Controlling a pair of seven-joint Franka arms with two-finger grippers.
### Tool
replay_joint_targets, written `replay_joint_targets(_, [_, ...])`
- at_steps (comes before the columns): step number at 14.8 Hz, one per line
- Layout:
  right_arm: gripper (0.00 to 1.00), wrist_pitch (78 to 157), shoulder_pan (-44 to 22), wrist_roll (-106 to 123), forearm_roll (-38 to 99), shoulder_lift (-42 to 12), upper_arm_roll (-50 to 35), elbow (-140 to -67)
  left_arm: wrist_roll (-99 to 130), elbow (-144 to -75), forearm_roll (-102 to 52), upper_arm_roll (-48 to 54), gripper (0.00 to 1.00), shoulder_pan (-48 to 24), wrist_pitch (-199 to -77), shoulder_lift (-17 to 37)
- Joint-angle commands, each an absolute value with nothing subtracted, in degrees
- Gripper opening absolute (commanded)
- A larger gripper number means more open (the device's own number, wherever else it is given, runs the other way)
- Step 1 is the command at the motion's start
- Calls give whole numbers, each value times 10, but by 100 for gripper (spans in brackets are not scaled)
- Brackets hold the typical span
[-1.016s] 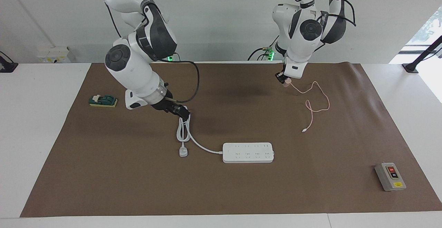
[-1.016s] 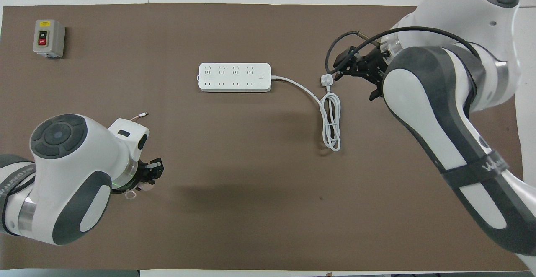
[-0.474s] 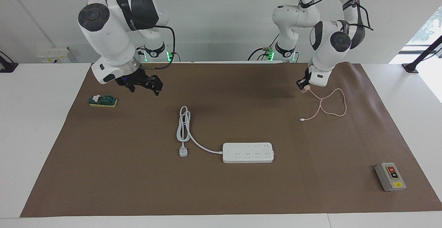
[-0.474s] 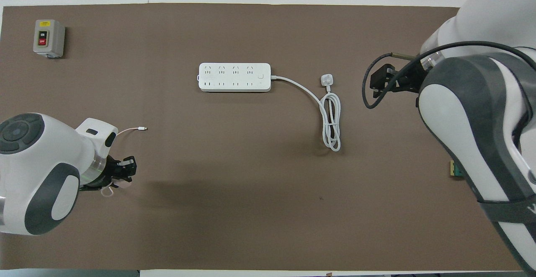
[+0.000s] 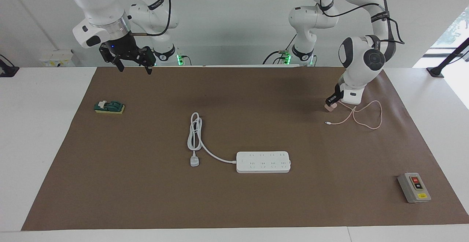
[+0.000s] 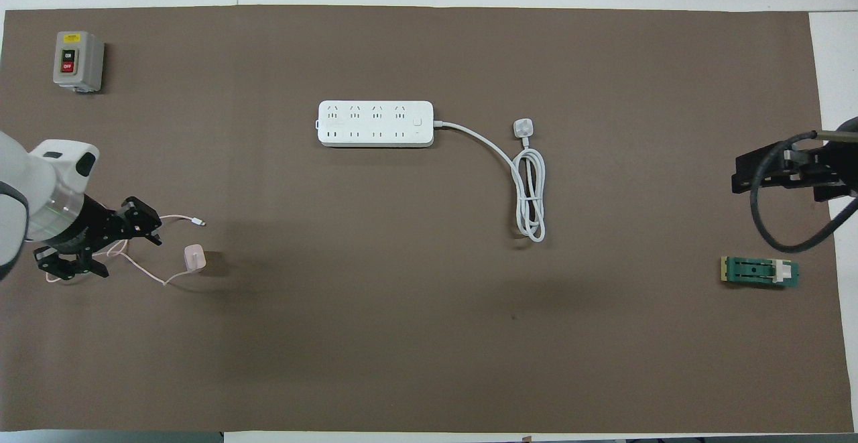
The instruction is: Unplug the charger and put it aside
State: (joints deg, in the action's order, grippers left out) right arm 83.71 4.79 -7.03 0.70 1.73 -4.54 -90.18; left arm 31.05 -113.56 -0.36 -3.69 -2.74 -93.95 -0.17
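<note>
One charger [image 6: 194, 257] dropping onto mat, just beside open left end effector [image 6: 100, 245]

Bright even overhead light, sharp focus; soft blurry shadows on brown paper mat [image 5: 234, 198]; window glare at edge.

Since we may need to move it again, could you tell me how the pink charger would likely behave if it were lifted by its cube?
The charger looks small, so probably light. Its thin cable lies in loose loops on the mat, so it would likely flop and trail. The cube is still dropping onto the mat and seems unlikely to roll.
</note>
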Motion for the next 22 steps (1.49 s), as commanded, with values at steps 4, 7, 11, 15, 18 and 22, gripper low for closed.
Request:
replay_joint_targets(4, [100,856,21,-32,6,15,-15,-914,321,-946,-30,-33,100,-20,-852,67])
replay_joint_targets(7, [100,867,20,-32,9,5,-6,-914,313,-894,-21,-49,100,-12,-844,38])
replay_joint_targets(11, [100,859,9,-11,35,3,91,-905,300,-801,-20,-94,100,-3,-816,18])
replay_joint_targets(15, [100,870,4,14,29,2,85,-906,235,-769,-17,-95,100,-1,-793,11])
replay_joint_targets(18, [100,880,4,15,25,5,71,-916,183,-770,-17,-92,100,-3,-775,-15])
replay_joint_targets(22, [100,876,5,13,11,4,45,-915,137,-788,-16,-67,100,-22,-736,-28])
